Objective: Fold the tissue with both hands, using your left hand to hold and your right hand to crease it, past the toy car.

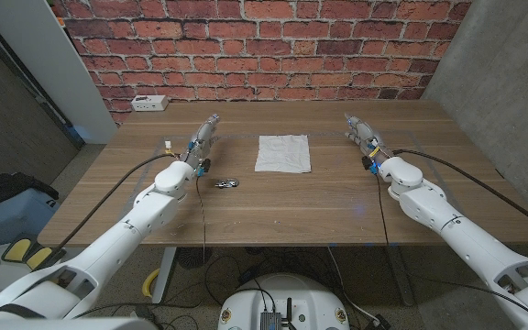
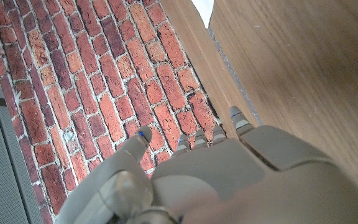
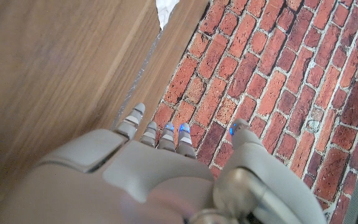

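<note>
The wooden table (image 1: 273, 215) carries everything, and the brick wall (image 1: 255, 46) stands behind it. The white tissue (image 1: 283, 153) lies flat and unfolded near the middle of the table, a little toward the far side, and nothing touches it. The left hand (image 1: 203, 137) waits well apart from the tissue on its left, the right hand (image 1: 362, 135) well apart on its right; both hold nothing, with the fingers stretched forward and slightly apart. The small toy car (image 1: 226, 183) sits on the near side, between the left hand and the tissue, closer to the robot than both.

The fold is not yet begun, so the first step, I judge, is the approach. To do it well, the left hand should travel over or behind the toy car (it is light and will roll easily) and press one edge of the tissue down. Only then should the right hand lift the opposite edge, bring it across, and stroke the crease slowly, because thin paper slides and wrinkles under a quick push.
</note>
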Available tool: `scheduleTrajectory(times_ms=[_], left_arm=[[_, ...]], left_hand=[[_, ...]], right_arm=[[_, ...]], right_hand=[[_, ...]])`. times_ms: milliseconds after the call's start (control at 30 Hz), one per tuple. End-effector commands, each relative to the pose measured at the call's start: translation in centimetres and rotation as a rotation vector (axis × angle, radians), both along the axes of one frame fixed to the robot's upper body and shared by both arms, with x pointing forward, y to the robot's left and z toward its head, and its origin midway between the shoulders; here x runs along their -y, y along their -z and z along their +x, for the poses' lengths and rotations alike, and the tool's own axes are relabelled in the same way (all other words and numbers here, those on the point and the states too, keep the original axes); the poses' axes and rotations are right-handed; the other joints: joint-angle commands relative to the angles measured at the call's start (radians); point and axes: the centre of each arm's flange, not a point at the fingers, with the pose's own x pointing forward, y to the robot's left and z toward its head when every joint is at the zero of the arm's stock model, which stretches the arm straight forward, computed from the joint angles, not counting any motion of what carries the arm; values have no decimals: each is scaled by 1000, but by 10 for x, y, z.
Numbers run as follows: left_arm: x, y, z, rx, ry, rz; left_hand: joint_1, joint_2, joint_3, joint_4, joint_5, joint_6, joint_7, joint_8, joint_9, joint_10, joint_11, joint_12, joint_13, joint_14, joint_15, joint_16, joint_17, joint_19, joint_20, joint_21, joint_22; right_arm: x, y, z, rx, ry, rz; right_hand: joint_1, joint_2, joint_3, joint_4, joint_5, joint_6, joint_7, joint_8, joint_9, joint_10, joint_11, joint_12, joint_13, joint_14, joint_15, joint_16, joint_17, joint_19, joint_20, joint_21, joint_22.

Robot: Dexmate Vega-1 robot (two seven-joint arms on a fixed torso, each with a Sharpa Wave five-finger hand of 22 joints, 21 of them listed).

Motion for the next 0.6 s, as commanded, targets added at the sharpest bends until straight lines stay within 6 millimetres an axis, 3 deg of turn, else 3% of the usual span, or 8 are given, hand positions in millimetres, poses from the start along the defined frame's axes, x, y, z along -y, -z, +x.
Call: scheduleTrajectory(times_ms=[33,433,467,533,567,600], left_arm=[[8,-10,-11,7,-92,171],[16,-19,-18,11,-105,353],[17,-19,-19,11,-109,370],[19,-20,-21,13,-116,399],[20,-21,-22,17,-121,414],[21,-21,-24,21,-128,430]], left_hand=[[15,3,3,-7,-1,3,1,4,5,4,1,7,1,-8,5,10,2,0,16,-2,5],[24,7,6,-17,-4,-2,0,-2,6,-5,-2,1,2,-21,6,4,2,-9,17,-10,5],[28,9,7,-22,-5,-3,1,-3,6,-5,-2,1,2,-25,7,3,2,-14,0,-14,6],[38,13,8,-34,-7,-2,5,-5,7,-4,4,0,3,-34,-2,1,2,-39,-60,-29,6],[41,15,8,-39,-8,0,10,-5,7,-2,10,0,3,-44,-11,-2,2,-55,-86,-38,6],[43,17,8,-41,-9,4,16,-4,7,-1,15,-1,3,-50,-16,-3,2,-59,-91,-41,6]], right_arm=[[-8,-7,-10,-8,87,-176],[-22,-12,-23,39,155,-343],[-23,-13,-25,46,165,-361],[-26,-14,-28,56,190,-399],[-28,-15,-29,59,204,-417],[-29,-15,-31,63,215,-437]], right_hand=[[10,8,5,-5,5,10,-6,6,2,2,-2,6,5,9,4,8,2,2,7,8,2],[24,16,14,-13,7,31,-6,11,2,14,-6,10,6,16,-8,10,2,6,-2,11,2],[31,19,19,-17,8,38,-4,12,2,25,-2,12,6,23,-9,12,1,17,-26,16,2],[43,20,24,-24,8,60,7,15,2,49,2,18,6,46,-23,19,1,38,-61,22,2],[46,20,25,-26,8,66,11,17,3,55,2,19,6,51,-27,20,1,45,-68,25,2],[50,21,27,-28,8,78,18,19,3,63,7,21,6,57,-32,21,1,52,-76,26,1]])
